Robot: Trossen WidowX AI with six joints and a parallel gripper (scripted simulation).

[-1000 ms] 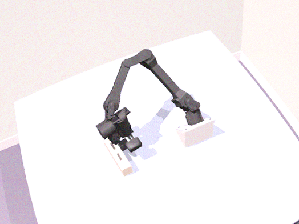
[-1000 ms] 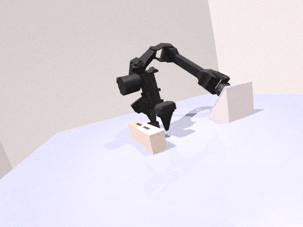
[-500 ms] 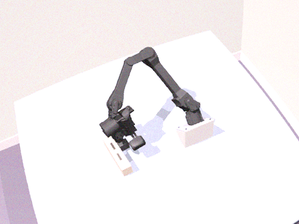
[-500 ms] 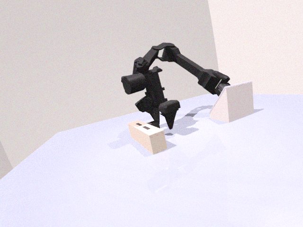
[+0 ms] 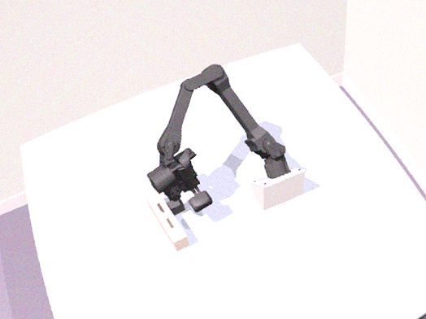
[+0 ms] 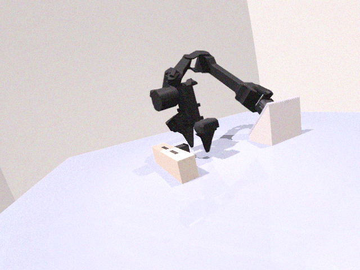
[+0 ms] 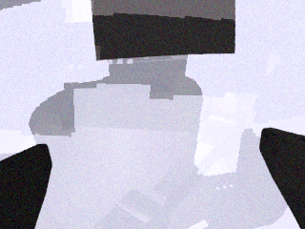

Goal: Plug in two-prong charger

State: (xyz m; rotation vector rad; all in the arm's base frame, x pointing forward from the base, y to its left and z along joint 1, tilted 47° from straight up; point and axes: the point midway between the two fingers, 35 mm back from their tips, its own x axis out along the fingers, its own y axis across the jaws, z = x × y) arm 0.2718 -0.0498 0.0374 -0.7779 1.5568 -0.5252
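The jaws (image 5: 187,199) (image 6: 199,148) stand wide open, gripping nothing; the wrist view shows the dark charger (image 5: 176,206) (image 6: 183,147) (image 7: 165,37) beyond them, the others also the power strip (image 5: 164,222) (image 6: 171,162) beside it.

The arm (image 5: 240,112) (image 6: 226,77) looks matt dark plastic; the power strip (image 5: 168,224) (image 6: 170,163) appears smooth, pale and matt.

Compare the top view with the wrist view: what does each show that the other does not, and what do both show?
Only the top view: the two outlets, the white base block and the arm's long links.

Only the wrist view: both fingertips, one at each side.

Both: the charger, lying on the table.
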